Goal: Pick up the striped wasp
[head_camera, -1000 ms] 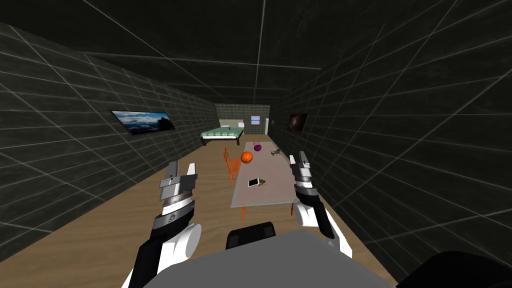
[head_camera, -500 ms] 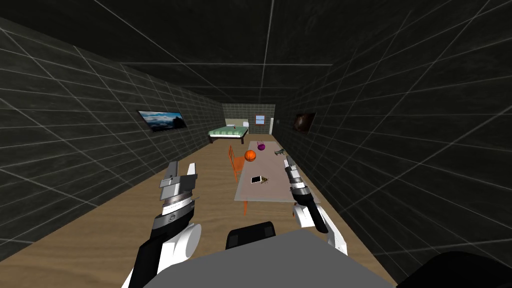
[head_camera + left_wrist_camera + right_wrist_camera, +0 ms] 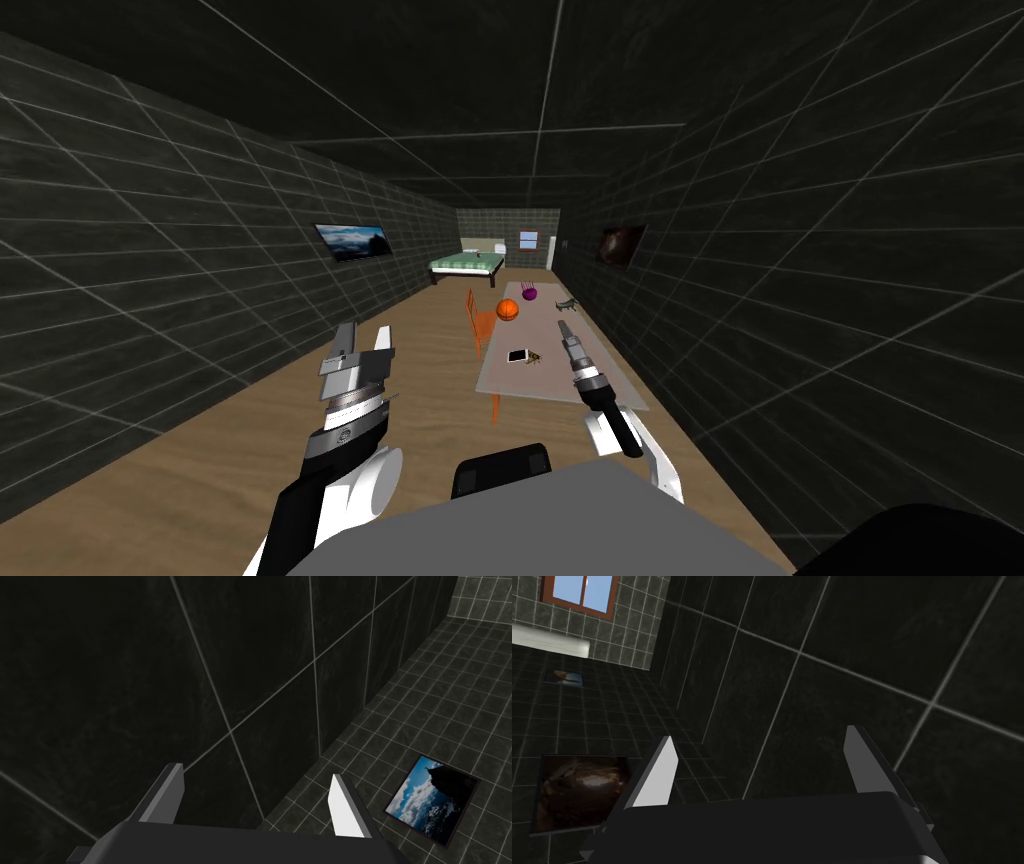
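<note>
A small dark striped wasp (image 3: 537, 357) lies on the long grey table (image 3: 590, 375) ahead, right beside a white card-like object (image 3: 517, 355). My right gripper (image 3: 564, 330) is raised over the table's near right part, a little to the right of the wasp, and its fingers (image 3: 662, 768) stand open with nothing between them. My left gripper (image 3: 362, 340) is held up over the wooden floor, well left of the table, also open with its fingers (image 3: 342, 806) apart and empty.
Farther along the table sit an orange ball (image 3: 508, 310), a purple object (image 3: 529, 294) and a small grey figure (image 3: 566, 303). An orange chair (image 3: 478, 320) stands at the table's left side. A green bed (image 3: 466, 264) is at the room's far end. Dark tiled walls run along both sides.
My view has turned left, so the table and wall pictures have slid right. My right arm has swung inward over the table, pointing toward the wasp. The left arm has kept its pose.
</note>
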Robot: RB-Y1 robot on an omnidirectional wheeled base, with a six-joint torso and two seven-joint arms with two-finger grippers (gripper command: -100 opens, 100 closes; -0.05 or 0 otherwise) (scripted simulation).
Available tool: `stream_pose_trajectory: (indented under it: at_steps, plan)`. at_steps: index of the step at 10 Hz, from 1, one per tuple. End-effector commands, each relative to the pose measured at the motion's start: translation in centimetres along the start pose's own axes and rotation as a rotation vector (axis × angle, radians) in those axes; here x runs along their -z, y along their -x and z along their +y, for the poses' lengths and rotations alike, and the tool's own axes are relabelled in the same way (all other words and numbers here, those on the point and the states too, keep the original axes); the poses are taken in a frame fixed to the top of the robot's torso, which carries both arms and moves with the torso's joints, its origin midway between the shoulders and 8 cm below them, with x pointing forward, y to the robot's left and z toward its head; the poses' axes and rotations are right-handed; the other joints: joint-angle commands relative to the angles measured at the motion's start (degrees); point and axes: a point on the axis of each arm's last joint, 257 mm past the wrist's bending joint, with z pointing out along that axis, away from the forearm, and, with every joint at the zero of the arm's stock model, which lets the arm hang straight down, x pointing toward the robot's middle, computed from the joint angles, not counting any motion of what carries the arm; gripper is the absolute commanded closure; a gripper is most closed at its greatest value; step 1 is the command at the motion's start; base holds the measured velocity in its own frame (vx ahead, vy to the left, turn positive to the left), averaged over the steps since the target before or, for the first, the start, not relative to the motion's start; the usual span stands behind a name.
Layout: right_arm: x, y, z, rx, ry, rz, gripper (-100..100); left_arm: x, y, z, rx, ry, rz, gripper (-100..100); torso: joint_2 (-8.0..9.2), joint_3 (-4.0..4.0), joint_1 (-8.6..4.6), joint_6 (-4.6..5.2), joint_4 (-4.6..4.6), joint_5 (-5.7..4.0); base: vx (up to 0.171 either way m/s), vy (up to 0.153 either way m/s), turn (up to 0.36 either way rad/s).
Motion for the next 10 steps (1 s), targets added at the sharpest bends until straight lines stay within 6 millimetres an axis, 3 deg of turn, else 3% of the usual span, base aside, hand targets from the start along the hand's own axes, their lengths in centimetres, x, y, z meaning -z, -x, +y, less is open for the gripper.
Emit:
stream_pose_trajectory:
  at_steps: [1, 3, 5, 8, 10]
  plan:
    - [0.4, -0.7, -1.6, 0.038, -0.033, 0.030, -100, 0.0, 0.0, 0.0, 0.000, 0.000, 0.000, 0, 0.00, 0.00, 0.00, 0.00, 0.00, 0.00, -0.066, -0.009, 0.065]
    - [0.9, -2.2, -3.5, 0.100, -0.070, 0.077, -100, 0.0, 0.0, 0.0, 0.000, 0.000, 0.000, 0, -0.02, -0.01, 0.02, 0.02, 0.00, 0.00, -0.055, 0.007, 0.101]
    - [1.8, -4.7, -6.6, 0.232, -0.124, 0.172, -100, 0.0, 0.0, 0.0, 0.000, 0.000, 0.000, 0, -0.07, -0.04, 0.03, 0.02, -0.01, 0.00, -0.065, 0.014, 0.212]
    - [3.2, -6.3, -9.5, 0.301, -0.176, 0.236, -100, 0.0, 0.0, 0.0, 0.000, 0.000, 0.000, 0, -0.05, -0.02, 0.00, 0.01, 0.00, 0.00, -0.054, 0.002, 0.129]
    - [4.8, -8.3, -12.8, 0.442, -0.219, 0.342, -100, 0.0, 0.0, 0.0, 0.000, 0.000, 0.000, 0, -0.08, -0.04, 0.00, 0.03, -0.01, 0.00, -0.059, 0.012, 0.248]
